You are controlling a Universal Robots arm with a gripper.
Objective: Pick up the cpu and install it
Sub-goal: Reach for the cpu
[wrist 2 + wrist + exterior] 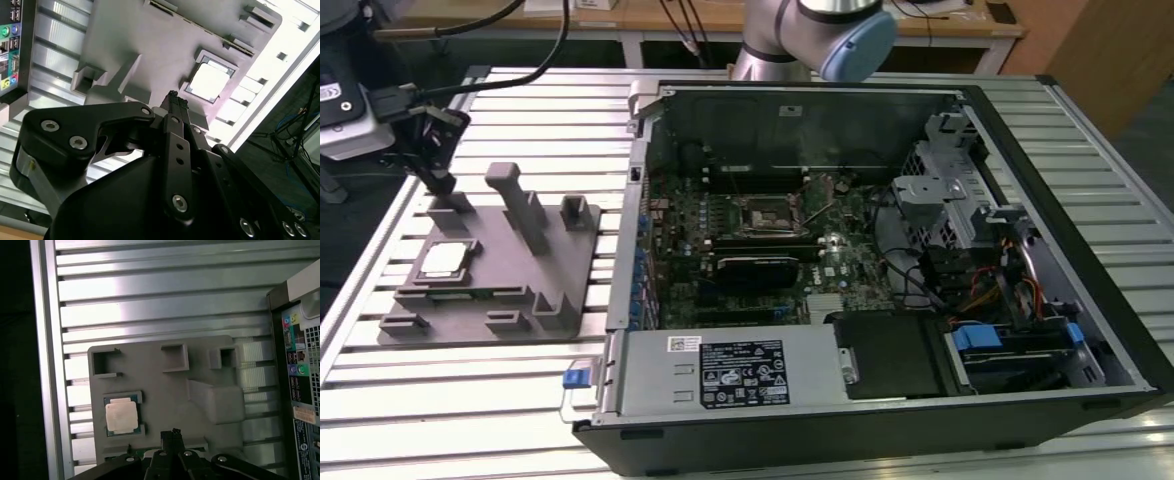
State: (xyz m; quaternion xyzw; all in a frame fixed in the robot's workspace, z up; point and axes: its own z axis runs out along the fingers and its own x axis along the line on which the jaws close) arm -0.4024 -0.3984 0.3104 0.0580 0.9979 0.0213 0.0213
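- Bench point(360, 300): slatted aluminium surface that carries all items listed below.
- End effector point(440, 188): at the exterior view's far left, above the far end of the fixture plate. In both wrist views point(172, 96) point(170, 434) the two black fingertips meet with nothing between them, so it is clenched and empty. The tips are near the cpu but apart from it, offset to one side of its pocket.
- cpu point(443, 262): lies flat, silvery top plate upward, in a square recessed pocket of the fixture plate. It sits towards the plate's left edge in the exterior view. Both wrist views show it seated in that pocket point(210, 80) point(121, 417).
- Fixture plate point(507, 300): grey moulded plate point(150, 35) point(165, 385) lying flat on the bench, just beside the computer case on the exterior view's left. It carries several upright posts point(520, 205) and small open pockets.
- Computer case point(1067, 130): lies on its side with the side panel off, taking up the centre and right of the exterior view. Its rear port panel appears in both wrist views point(10, 40) point(300, 365).
- Motherboard point(680, 250): mounted flat on the case floor.
- Power supply point(720, 372): grey box along the near wall of the case.
- Socket point(761, 212): black square with a metal frame, near the middle of the motherboard and well apart from the cpu.
- Robot arm point(821, 35): grey joint with a blue cap, behind the case.
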